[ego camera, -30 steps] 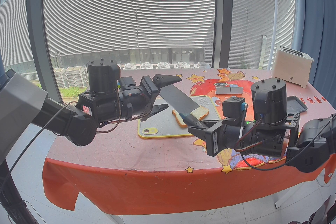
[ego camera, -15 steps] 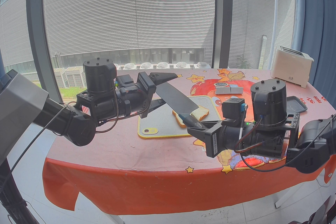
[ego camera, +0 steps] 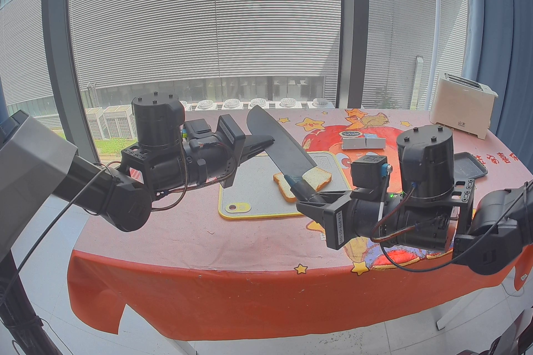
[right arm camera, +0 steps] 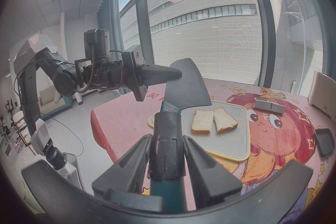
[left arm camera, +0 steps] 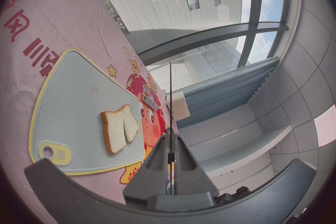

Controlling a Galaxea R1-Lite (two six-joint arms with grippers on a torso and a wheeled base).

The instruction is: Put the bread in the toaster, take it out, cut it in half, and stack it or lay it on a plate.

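Closing left end effector (ego camera: 265, 140), knife (ego camera: 281, 148) raised

orange-clothed table (ego camera: 222, 239) | on it: cutting board (ego camera: 255, 189), toaster (ego camera: 463, 104), dark tray (ego camera: 471, 165), grey block (ego camera: 363, 142)

We've got two matte-black arms: left arm (ego camera: 105, 195) off a grey boxy link (ego camera: 28, 167), right arm (ego camera: 491, 231) with a blue plug (ego camera: 384, 168). Cylindrical screw-topped wrist housings (ego camera: 158, 123), thin black cables (ego camera: 53, 220), white labels (ego camera: 340, 224) on flange plates.
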